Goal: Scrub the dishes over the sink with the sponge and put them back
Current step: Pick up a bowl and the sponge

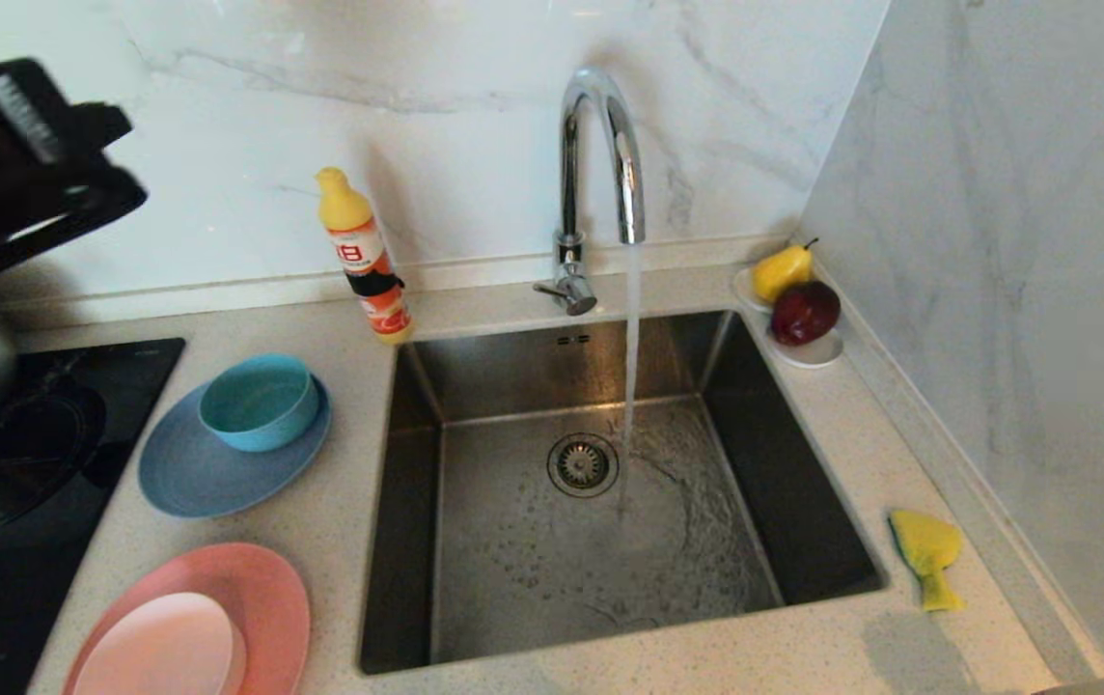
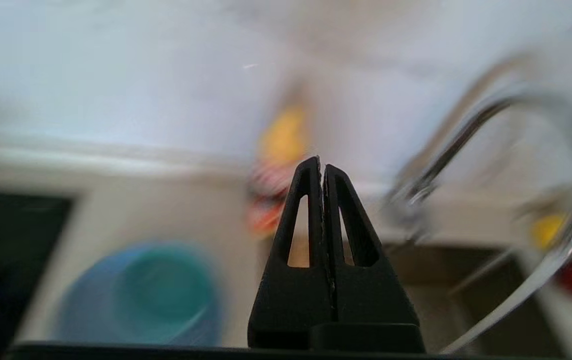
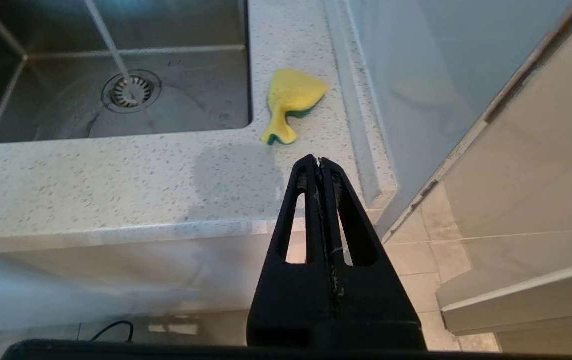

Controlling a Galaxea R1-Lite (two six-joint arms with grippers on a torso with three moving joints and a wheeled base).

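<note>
head view, speckled counter, marble walls

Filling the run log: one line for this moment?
left gripper: shut, empty, raised | right gripper: shut, parked | sponge: on counter | tap: running

The speckled counter carries plates, soap bottle, fruit dish and sponge.

The only print stands on the white label of the orange detergent bottle with a yellow cap behind the sink; red characters there, too small to read.
</note>
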